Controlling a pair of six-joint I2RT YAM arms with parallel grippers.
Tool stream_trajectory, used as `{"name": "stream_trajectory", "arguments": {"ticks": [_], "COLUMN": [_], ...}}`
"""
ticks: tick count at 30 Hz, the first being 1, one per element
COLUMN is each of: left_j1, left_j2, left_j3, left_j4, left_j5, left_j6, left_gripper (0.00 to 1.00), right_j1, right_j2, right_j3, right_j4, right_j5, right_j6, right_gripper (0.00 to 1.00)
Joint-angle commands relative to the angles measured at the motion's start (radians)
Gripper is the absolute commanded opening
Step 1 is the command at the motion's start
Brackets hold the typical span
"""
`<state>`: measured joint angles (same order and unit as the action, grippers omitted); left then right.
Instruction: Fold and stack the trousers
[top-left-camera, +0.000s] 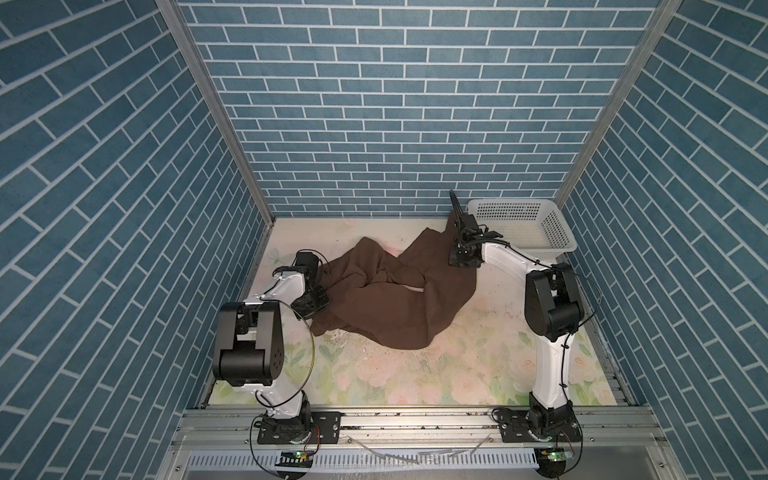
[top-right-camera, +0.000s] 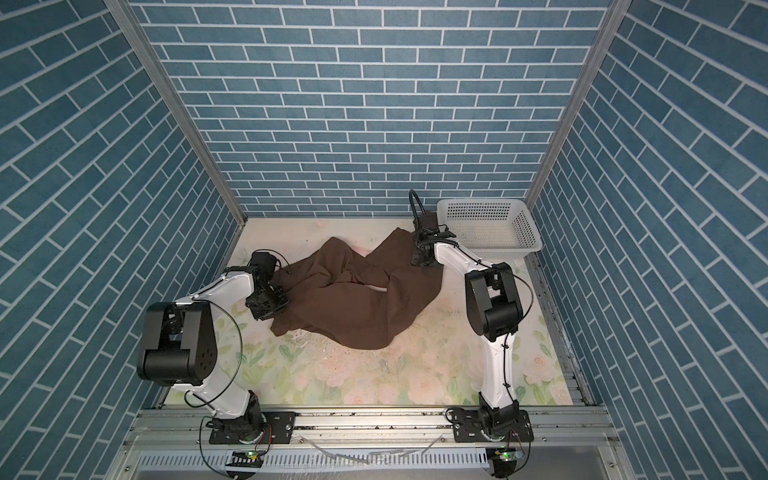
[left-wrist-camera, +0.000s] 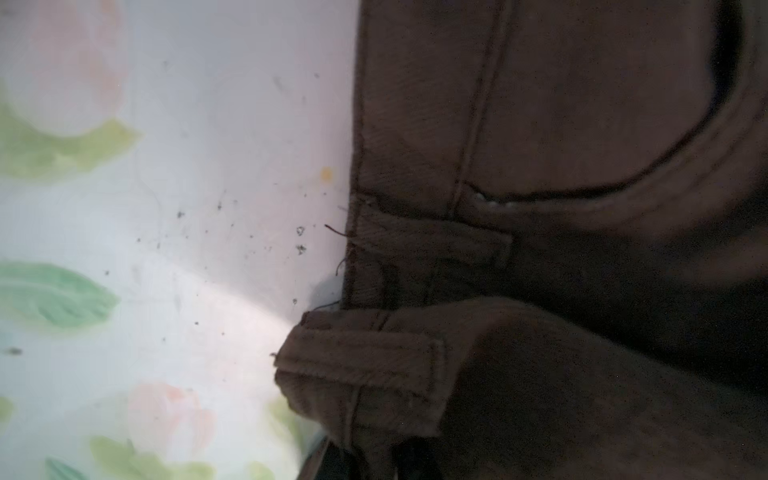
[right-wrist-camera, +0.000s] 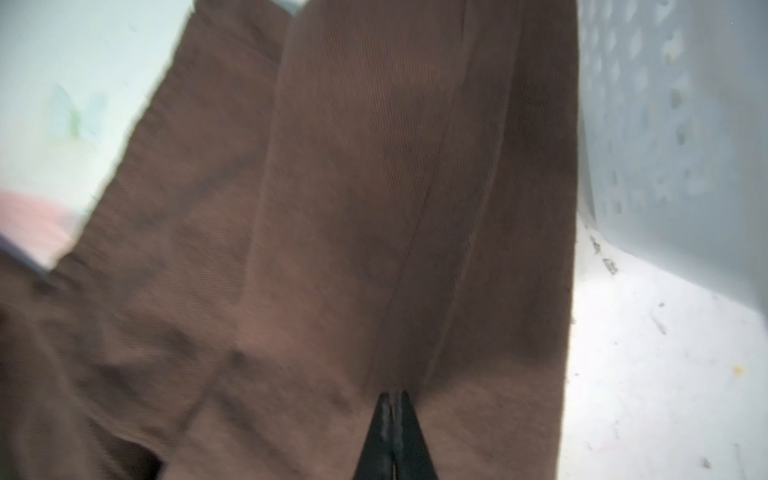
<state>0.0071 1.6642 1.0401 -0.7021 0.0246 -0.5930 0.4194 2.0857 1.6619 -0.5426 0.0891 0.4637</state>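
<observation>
I see left fingers (top-left-camera: 319, 300) clamped on trousers (top-left-camera: 386, 299) waistband | right fingers (right-wrist-camera: 380, 440) clamped on a leg | crumpled length lies between both, left-to-right.

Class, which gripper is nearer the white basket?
Right. The right gripper pinches the trousers right beside the basket; the left gripper holds their opposite end, well away from it.

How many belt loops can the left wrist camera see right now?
2. One belt loop on the flat waist edge, the second belt loop on the bunched fold of the trousers. Others may be hidden.
</observation>
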Motion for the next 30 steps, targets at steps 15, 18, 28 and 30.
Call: {"name": "stream_trajectory", "arguments": {"ticks": [15,18,28,30], "left_j1": [0.293,0.292,0.293,0.293], "left_j2": [-0.036,-0.043,-0.173,-0.200], "left_j3": [0.249,0.233,0.120,0.087], "left_j4": [-0.199,-0.195,-0.214,-0.211], "left_j5": [-0.053,-0.015,-0.006,0.005], "left_j6": [0.041,0.050,0.063,0.061], "left_gripper": [0.31,0.62,0.74,0.75], "right_j1": [-0.002,-0.002,-0.002,-0.004], "right_j2": [-0.027,0.026,0.182,0.189], "right_j3": [0.073,0.113,0.213,0.211], "right_j4": [-0.119,-0.124,-0.149,-0.145], "right_j5": [-0.064,-0.092,-0.113,-0.112], "right_j6": [0.002,0.007,0.038,0.042], "right_gripper": [0.48,0.51,0.53,0.48]}}
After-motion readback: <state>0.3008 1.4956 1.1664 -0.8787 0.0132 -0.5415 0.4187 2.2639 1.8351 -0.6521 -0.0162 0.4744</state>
